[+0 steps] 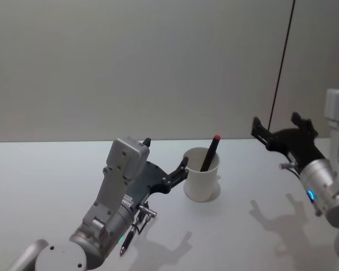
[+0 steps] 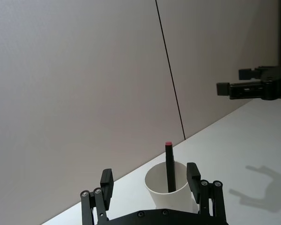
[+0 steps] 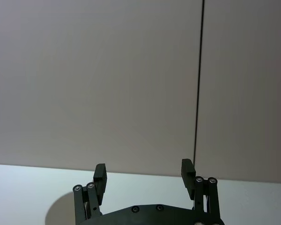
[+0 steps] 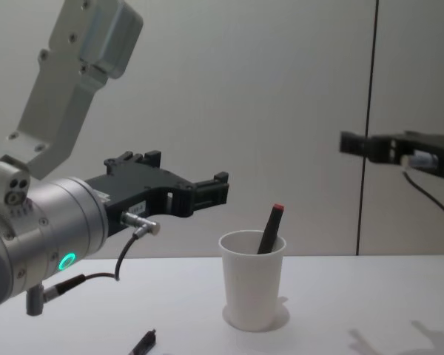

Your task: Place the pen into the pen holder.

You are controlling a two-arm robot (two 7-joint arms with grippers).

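Head view: the pen holder (image 1: 201,182), a white paper cup, stands upright on the table (image 1: 56,169); every place below is given from it.
Pen: the pen (image 1: 209,152) stands inside the pen holder, dark barrel leaning toward the right side of the rim, red end poking above it.
Left gripper: the left gripper (image 1: 166,153) hovers just beside the pen holder on its left, about at rim height; its 2 fingers are spread apart and hold nothing.
Right gripper: the right gripper (image 1: 276,123) hangs well apart on the right, higher than the rim; its 2 fingers are also apart and empty.
Task state: the placing looks done, since the pen sits in the cup and nothing grips it.
Handling: the pen is probably light, stiff and smooth, so it could slip. If it needs regrasping, the exposed stretch below the red end is the place to pinch.
Risk: the thin paper cup looks light and easy to tip or crush, so a brush from the near finger could topple it.
Nearby: a small dark object (image 4: 144,342) lies on the table nearer the robot and to the left; I cannot tell what it is.
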